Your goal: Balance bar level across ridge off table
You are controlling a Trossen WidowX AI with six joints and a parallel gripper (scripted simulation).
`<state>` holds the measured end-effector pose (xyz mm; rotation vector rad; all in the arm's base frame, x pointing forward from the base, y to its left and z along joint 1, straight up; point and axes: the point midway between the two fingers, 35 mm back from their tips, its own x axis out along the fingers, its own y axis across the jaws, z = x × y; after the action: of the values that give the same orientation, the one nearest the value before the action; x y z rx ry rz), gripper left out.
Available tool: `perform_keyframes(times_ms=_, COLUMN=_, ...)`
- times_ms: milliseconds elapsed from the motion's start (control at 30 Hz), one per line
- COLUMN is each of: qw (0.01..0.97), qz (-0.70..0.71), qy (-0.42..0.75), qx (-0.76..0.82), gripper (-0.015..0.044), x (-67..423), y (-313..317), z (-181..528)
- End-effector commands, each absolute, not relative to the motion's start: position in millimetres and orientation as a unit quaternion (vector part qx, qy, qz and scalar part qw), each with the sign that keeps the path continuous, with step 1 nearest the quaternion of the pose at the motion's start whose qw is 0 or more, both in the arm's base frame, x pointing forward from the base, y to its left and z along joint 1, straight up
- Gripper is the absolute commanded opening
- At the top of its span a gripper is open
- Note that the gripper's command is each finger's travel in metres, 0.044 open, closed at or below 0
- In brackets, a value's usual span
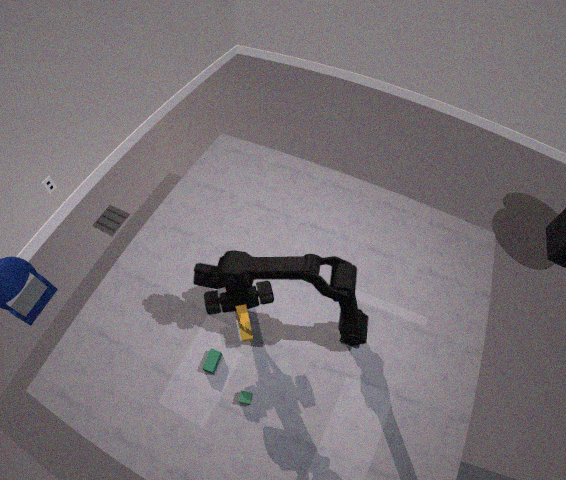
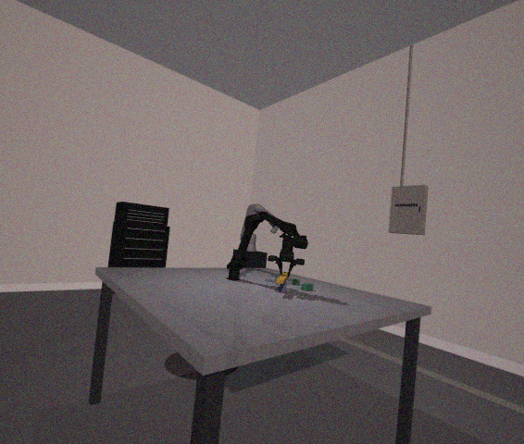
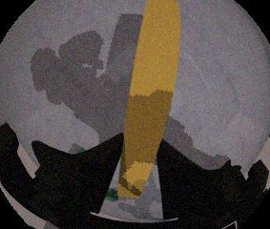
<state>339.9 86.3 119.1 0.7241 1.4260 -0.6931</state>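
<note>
The yellow bar (image 1: 244, 329) (image 2: 281, 278) (image 3: 156, 52) is held above the table (image 1: 283, 206) (image 2: 171, 305). My gripper (image 2: 284, 274) (image 3: 142, 143) is shut on the bar, with a finger on each side of it. In the wrist view the bar runs lengthwise away between the fingers. The small purple ridge (image 2: 283, 288) shows just below the bar in the exterior view; in the top view and the wrist view it is hidden. Whether the bar touches the ridge, and whether it is level, I cannot tell.
A larger green block (image 1: 212, 361) (image 2: 307, 287) and a smaller green block (image 1: 245, 397) (image 2: 295, 281) stand on the table near the bar. The arm's base (image 1: 353, 330) (image 2: 233, 274) stands to one side. Arm shadows fall across the table.
</note>
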Motion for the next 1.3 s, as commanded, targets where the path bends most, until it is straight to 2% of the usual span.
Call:
perform_keyframes(times_ms=0, qw=0.643, qz=-0.305, qy=0.625, qx=0.321, gripper=0.0000, x=340.2, y=86.4, z=118.9)
perform_keyframes(times_ms=1267, qw=0.643, qz=-0.305, qy=0.625, qx=0.321, gripper=0.0000, x=340.4, y=86.4, z=115.7)
